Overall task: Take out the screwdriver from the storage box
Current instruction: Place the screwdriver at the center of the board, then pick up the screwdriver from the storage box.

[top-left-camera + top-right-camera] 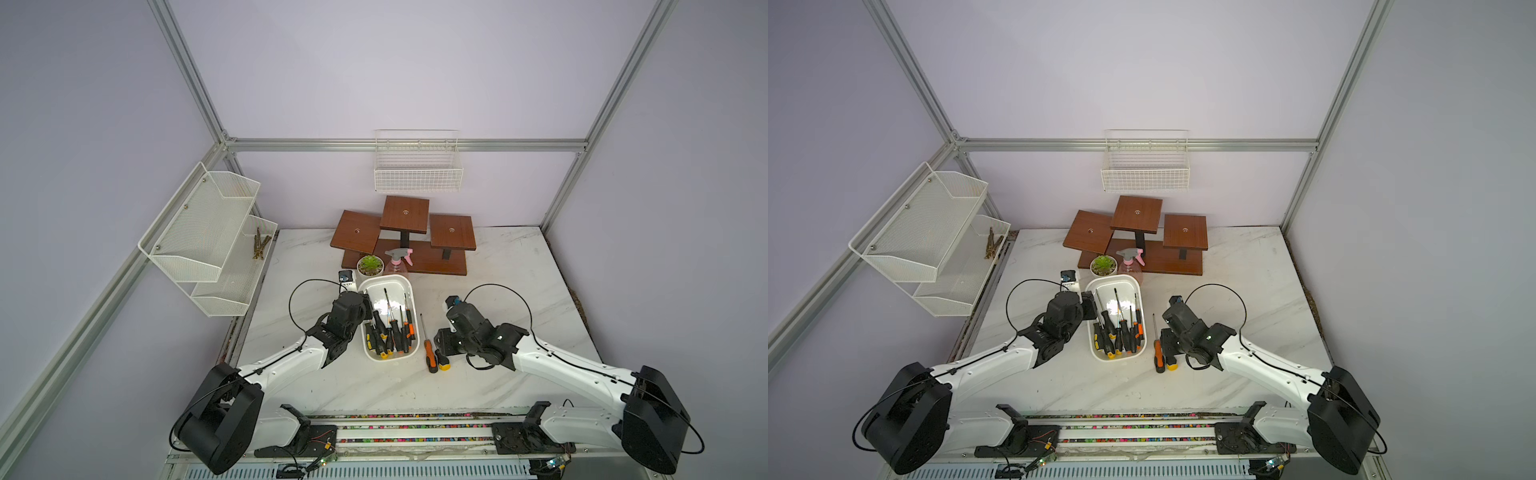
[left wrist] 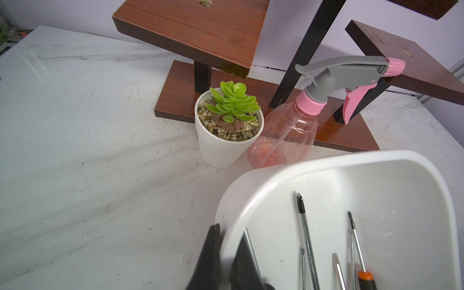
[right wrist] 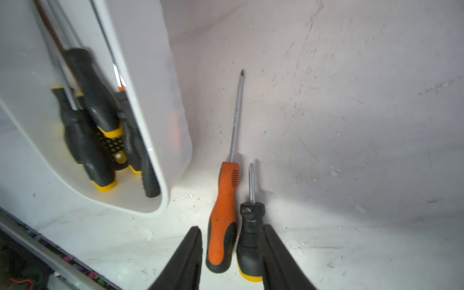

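Tabletop of white marble pattern, scuffed and speckled, fills a cell of pale lilac walls braced by an aluminium frame. We look down from above the two arms.

At far left we see a white mesh shelf fixed to the frame. Its upper tier is bare, and its lower tier holds a few brownish-green sticks that we cannot identify. On the back wall hangs a white wire basket, above a wooden stand of three square platforms. In front of the stand a potted plant and a pink spray bottle stand side by side, just behind the storage box.

The left gripper is pressed together on the box's left rim, one finger outside the wall and one inside. In the box lie several screwdrivers, their black, yellow and orange handles heaped at the near end and their shafts pointing towards the back wall.

Just right of the box, out on the tabletop, two more lie touching: an orange screwdriver with a long shaft and, on its right, a stubby screwdriver in black with a yellow cap. The right gripper sits low over their handles with its fingers spread to either side of the pair. We see a clear gap beside the orange handle.
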Controlling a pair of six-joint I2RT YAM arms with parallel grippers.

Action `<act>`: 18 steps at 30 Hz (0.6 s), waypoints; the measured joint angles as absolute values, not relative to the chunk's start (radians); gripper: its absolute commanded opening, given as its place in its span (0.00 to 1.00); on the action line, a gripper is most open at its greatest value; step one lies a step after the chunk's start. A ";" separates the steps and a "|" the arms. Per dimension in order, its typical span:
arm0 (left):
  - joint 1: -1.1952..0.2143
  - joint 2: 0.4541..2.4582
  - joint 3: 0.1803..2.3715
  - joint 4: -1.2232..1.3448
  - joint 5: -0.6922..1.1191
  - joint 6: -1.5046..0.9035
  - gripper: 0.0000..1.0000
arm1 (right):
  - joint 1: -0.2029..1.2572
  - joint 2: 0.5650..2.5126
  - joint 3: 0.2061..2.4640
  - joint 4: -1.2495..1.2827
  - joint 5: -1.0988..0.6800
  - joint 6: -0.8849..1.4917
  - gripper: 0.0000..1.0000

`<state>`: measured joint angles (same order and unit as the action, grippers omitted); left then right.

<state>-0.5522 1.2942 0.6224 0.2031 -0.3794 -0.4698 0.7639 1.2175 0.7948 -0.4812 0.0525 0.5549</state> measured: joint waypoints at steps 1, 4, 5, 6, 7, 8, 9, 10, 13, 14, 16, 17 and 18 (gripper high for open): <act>-0.552 1.294 0.622 0.203 -0.379 -0.470 0.00 | 0.765 1.206 0.820 -0.490 0.051 0.553 0.43; -0.552 1.294 0.622 0.203 -0.379 -0.470 0.00 | 0.786 1.198 0.896 -0.503 0.054 0.552 0.44; -0.552 1.294 0.622 0.203 -0.379 -0.470 0.00 | 0.796 1.202 0.916 -0.505 0.054 0.552 0.44; -0.552 1.294 0.622 0.203 -0.379 -0.470 0.00 | 0.811 1.211 0.945 -0.507 0.056 0.552 0.44; -0.552 1.294 0.622 0.203 -0.379 -0.470 0.00 | 0.824 1.224 0.968 -0.507 0.057 0.552 0.44; -0.552 1.294 0.622 0.203 -0.379 -0.470 0.00 | 0.837 1.239 0.990 -0.506 0.057 0.552 0.44; -0.552 1.294 0.622 0.203 -0.379 -0.470 0.00 | 0.852 1.263 1.014 -0.505 0.057 0.551 0.43; -0.552 1.294 0.622 0.203 -0.379 -0.470 0.00 | 0.865 1.289 1.036 -0.502 0.057 0.551 0.44; -0.552 1.294 0.622 0.203 -0.379 -0.470 0.00 | 0.900 1.377 1.084 -0.486 0.052 0.552 0.44; -0.552 1.294 0.622 0.203 -0.379 -0.470 0.00 | 0.908 1.404 1.096 -0.480 0.049 0.552 0.44; -0.552 1.294 0.622 0.203 -0.379 -0.470 0.00 | 0.926 1.464 1.117 -0.459 0.036 0.553 0.43; -0.552 1.294 0.622 0.203 -0.379 -0.470 0.00 | 0.931 1.487 1.125 -0.453 0.031 0.553 0.44; -0.552 1.294 0.622 0.203 -0.379 -0.470 0.00 | 0.937 1.513 1.131 -0.439 0.024 0.554 0.44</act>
